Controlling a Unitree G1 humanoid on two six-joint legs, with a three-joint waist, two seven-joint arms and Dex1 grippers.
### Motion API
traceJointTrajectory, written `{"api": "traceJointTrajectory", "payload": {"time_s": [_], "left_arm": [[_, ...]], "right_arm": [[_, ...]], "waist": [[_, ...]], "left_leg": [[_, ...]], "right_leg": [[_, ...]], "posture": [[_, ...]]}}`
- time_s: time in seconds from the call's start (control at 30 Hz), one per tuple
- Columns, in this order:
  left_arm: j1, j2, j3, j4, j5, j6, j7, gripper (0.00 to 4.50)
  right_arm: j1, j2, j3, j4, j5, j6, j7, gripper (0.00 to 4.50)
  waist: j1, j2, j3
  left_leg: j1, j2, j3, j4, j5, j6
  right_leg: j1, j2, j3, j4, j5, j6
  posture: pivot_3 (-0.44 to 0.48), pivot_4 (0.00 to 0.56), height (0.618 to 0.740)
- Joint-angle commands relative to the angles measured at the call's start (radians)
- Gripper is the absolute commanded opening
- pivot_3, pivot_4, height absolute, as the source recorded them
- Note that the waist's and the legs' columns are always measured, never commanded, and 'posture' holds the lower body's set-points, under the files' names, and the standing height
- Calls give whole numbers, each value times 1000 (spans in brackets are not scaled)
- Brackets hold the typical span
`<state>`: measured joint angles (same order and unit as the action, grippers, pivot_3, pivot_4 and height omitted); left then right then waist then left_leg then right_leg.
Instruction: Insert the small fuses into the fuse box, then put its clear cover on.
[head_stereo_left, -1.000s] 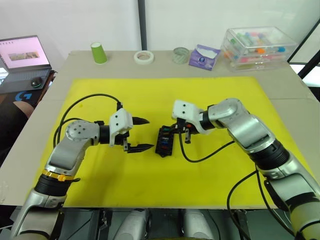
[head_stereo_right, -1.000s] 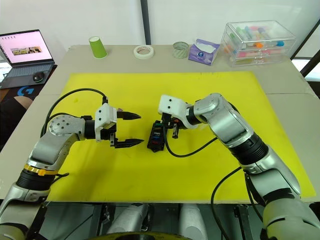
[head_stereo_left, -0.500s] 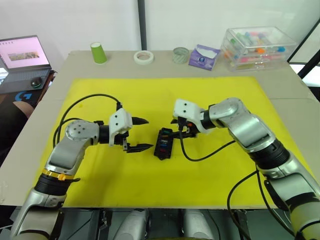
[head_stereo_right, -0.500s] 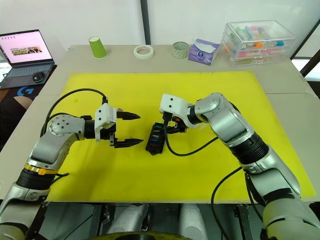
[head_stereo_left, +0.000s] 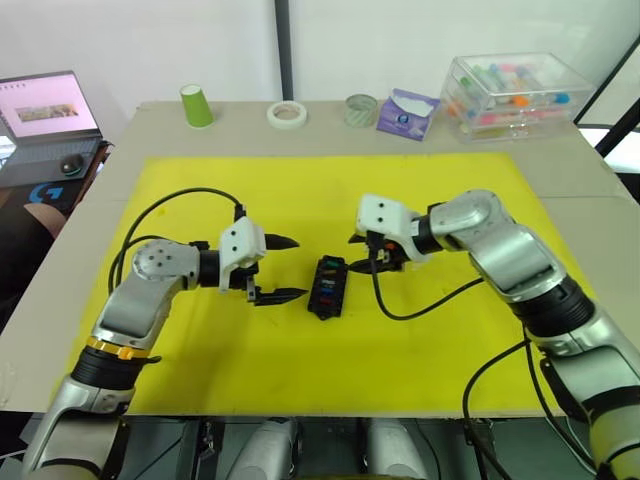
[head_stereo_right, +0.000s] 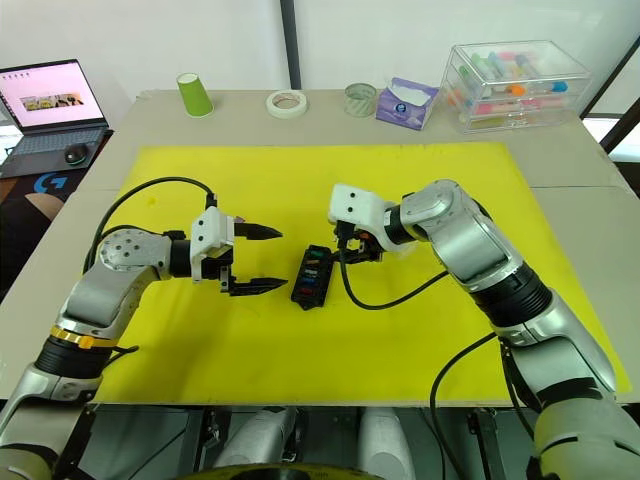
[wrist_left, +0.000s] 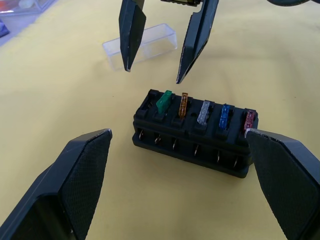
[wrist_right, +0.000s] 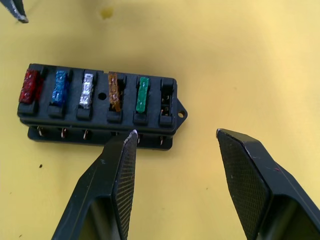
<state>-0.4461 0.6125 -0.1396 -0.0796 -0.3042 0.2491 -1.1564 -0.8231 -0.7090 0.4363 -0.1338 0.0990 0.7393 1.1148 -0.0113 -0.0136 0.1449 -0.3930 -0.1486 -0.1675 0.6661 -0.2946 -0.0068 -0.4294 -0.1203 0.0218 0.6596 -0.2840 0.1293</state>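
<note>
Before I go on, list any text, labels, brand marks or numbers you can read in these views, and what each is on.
No text can be read anywhere.
Laptop screen: a page with pictures, lettering too small to read.
Purple tissue pack: a printed design, no legible words.
Small fuses in the fuse box: any rating marks on their tops are too blurred to read.
Clear storage case: coloured contents, no readable label.

head stereo overhead, wrists close on fuse box (wrist_left: 192, 135)

No legible text, labels or numbers anywhere (laptop screen (head_stereo_left: 38, 103) too small to read)
</note>
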Motion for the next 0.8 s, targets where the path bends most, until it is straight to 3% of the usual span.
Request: {"api": "traceJointTrajectory", "payload": {"time_s": [0.03, 0.1, 0.3, 0.8], "left_arm": [[-23, -16, -2, -7, -12, -15, -6, 4500], [-25, -19, -1, -6, -12, -13, -5, 4500], [-34, -46, -1, -7, -25, 8, 5, 4500], [-46, -58, -5, 3, -14, 16, 0, 4500]], "right_arm": [[38, 6, -122, -59, 73, -99, 11, 2516], [65, 20, -158, -74, 104, -120, 5, 2070], [101, 71, -160, -97, 115, -80, -62, 14], [116, 134, -112, -61, 100, -80, -108, 14]], "waist": [[1, 0, 0], [0, 0, 0], [-1, 0, 0], [-2, 0, 0]], "left_leg": [[0, 0, 0, 0, 0, 0], [0, 0, 0, 0, 0, 0], [0, 0, 0, 0, 0, 0], [0, 0, 0, 0, 0, 0]], "right_leg": [[0, 0, 0, 0, 0, 0], [0, 0, 0, 0, 0, 0], [0, 0, 0, 0, 0, 0], [0, 0, 0, 0, 0, 0]], "posture": [[0, 150, 740], [0, 150, 740], [0, 150, 740], [0, 150, 740]]}}
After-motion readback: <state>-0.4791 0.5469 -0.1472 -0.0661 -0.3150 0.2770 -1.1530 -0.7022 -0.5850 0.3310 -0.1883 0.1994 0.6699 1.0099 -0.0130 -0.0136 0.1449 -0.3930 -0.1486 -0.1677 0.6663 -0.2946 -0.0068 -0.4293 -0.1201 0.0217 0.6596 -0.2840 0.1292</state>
